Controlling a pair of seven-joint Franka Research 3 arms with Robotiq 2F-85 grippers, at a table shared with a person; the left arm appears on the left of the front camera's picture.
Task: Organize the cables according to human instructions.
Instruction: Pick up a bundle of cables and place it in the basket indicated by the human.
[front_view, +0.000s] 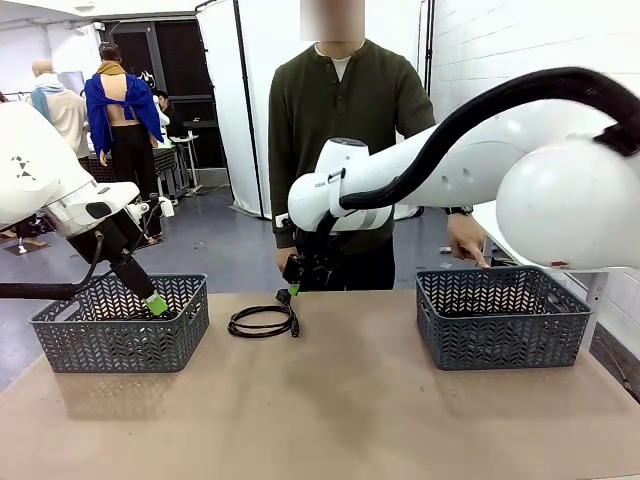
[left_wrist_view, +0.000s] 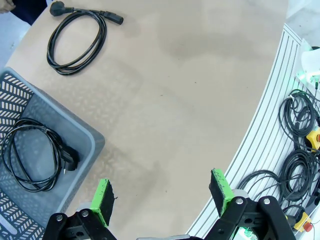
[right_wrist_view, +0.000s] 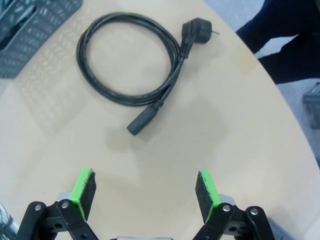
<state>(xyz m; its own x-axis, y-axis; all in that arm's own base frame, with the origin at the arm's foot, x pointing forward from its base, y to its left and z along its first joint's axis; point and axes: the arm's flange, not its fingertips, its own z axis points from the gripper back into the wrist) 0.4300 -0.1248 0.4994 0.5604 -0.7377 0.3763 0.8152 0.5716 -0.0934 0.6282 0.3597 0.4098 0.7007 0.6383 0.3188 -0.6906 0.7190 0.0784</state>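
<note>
While the person (front_view: 337, 150) at the far side points a finger at the right basket (front_view: 500, 318), one coiled cable (front_view: 262, 321) lies on the table (front_view: 350, 400) between the baskets, just below the right gripper (front_view: 294, 287), whose fingers stand apart. The left gripper (front_view: 153, 301), fingers also apart, hangs over the table on the near side of the left basket (front_view: 120, 330), where another cable (left_wrist_view: 35, 155) rests.

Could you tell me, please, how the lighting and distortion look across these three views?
Front view: even light, soft shadows beside the baskets. Left wrist view: the table edge curves from wide-angle distortion. Right wrist view: the coiled cable is sharp, faint shadow beside it.
</note>
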